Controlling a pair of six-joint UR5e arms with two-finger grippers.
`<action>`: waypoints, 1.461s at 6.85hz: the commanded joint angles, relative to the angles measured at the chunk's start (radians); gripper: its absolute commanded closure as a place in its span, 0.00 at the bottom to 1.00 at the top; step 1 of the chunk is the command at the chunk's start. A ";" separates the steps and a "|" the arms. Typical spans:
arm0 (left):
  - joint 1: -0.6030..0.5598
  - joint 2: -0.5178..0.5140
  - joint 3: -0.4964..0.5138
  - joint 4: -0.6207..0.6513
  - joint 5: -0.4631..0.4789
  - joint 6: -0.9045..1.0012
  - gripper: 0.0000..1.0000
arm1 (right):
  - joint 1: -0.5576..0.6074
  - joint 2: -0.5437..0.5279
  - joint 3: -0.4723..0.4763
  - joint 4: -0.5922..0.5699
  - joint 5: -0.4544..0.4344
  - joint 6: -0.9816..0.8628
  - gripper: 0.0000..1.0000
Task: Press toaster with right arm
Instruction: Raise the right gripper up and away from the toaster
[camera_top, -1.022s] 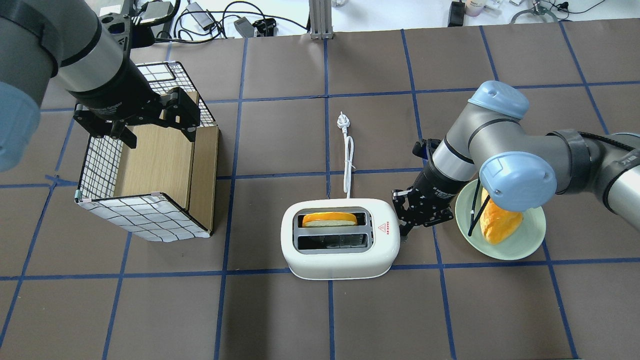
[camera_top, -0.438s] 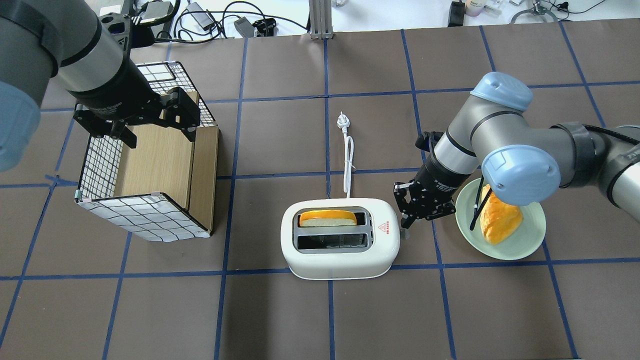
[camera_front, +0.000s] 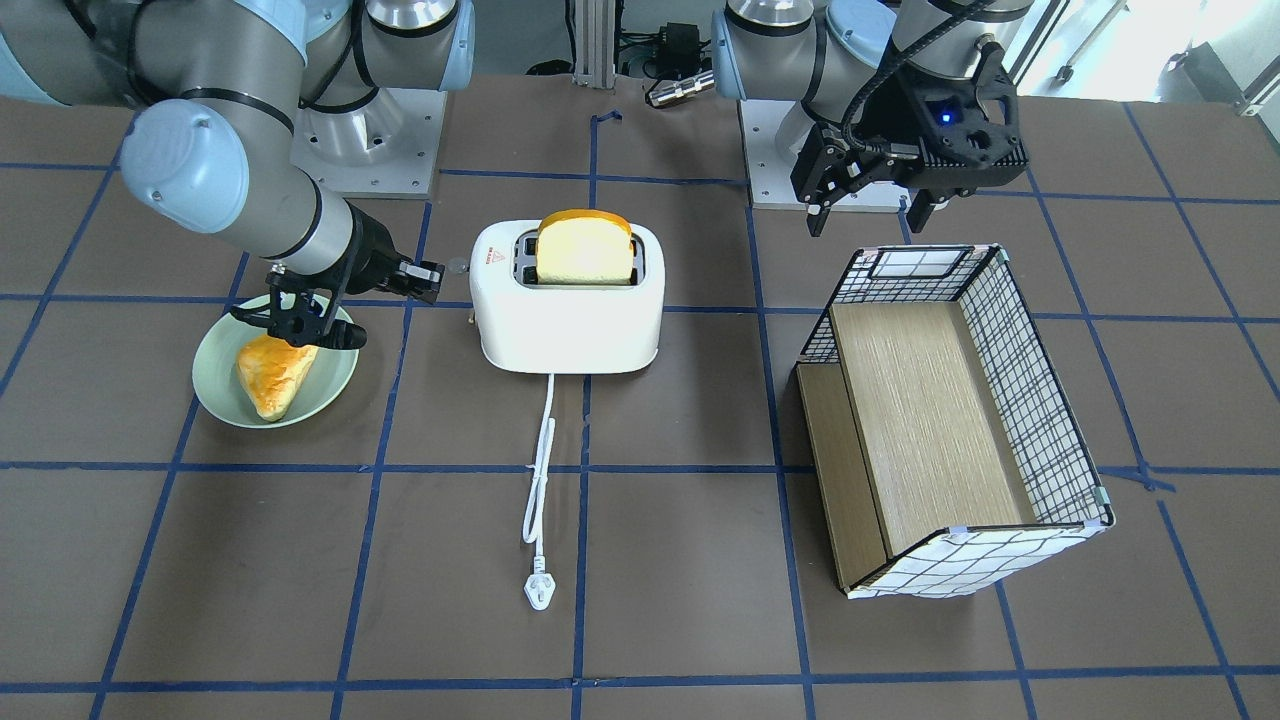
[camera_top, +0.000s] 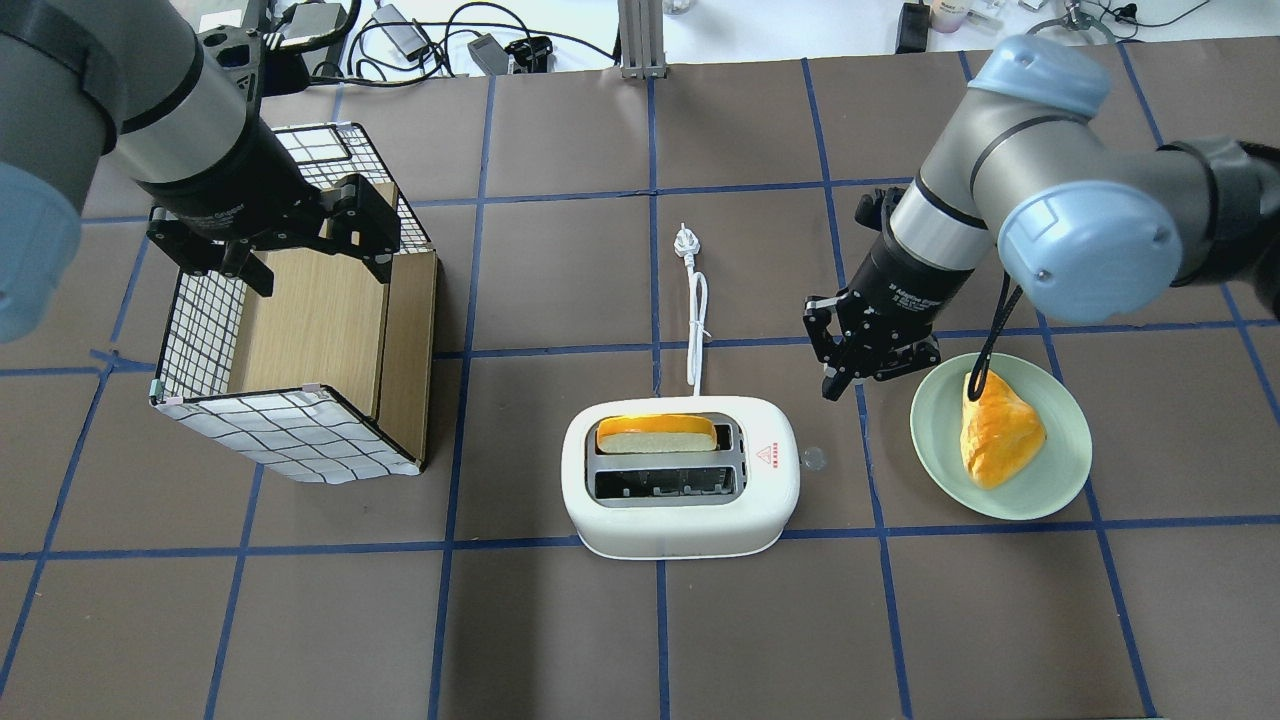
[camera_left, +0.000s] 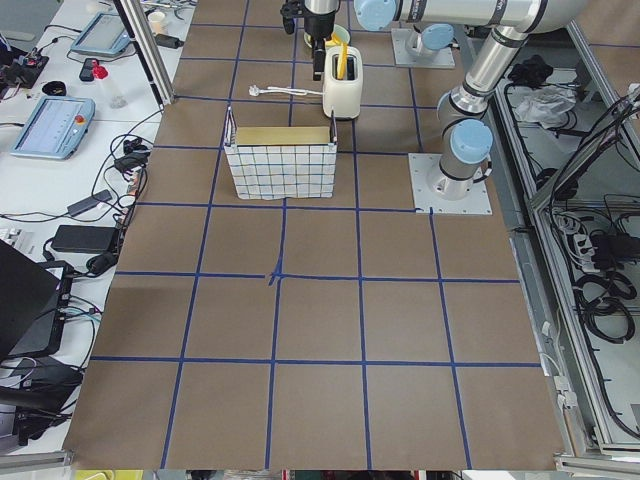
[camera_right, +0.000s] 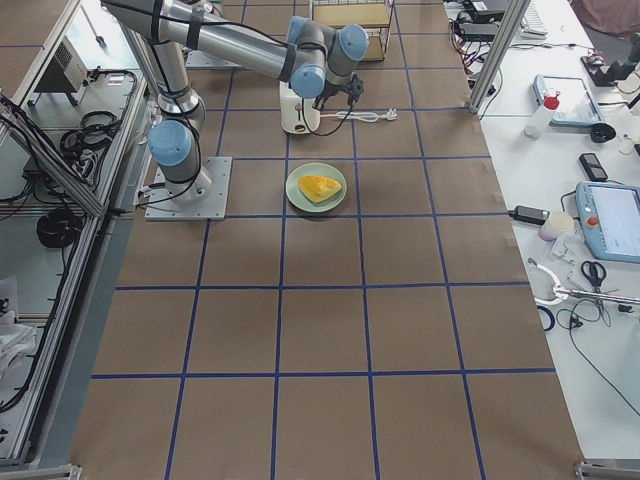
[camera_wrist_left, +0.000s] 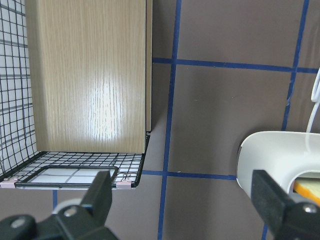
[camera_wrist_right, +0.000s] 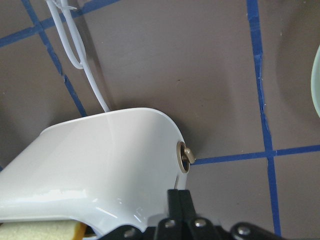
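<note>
One toaster (camera_top: 680, 515), two slots, one bread slice (camera_top: 655, 436) (slot nearer its cord (camera_top: 697, 320)). Right gripper (camera_top: 832, 388), fingers pinched together, hangs near its knob end, not touching. Left gripper (camera_top: 320, 272), splayed wide, well left of toaster.

A red warning triangle (camera_top: 768, 455) marks the toaster (camera_top: 680, 522); its small lettering is unreadable.

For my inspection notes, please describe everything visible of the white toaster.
The white rounded plastic two-slot toaster stands upright on the brown table. A yellow-crusted bread slice sticks up from the slot farther from the robot; the other is empty. It bears a red triangle mark on top, a grey side knob, and an unplugged white cord. The right gripper hangs apart.
</note>
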 joint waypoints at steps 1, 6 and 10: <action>0.000 0.000 0.000 0.000 0.000 0.000 0.00 | 0.000 -0.002 -0.199 0.135 -0.080 0.022 0.73; 0.000 0.000 0.000 0.000 0.000 0.000 0.00 | 0.000 0.000 -0.366 -0.028 -0.245 -0.203 0.11; 0.000 0.000 0.000 0.000 0.000 0.000 0.00 | -0.006 0.008 -0.407 -0.069 -0.326 -0.344 0.07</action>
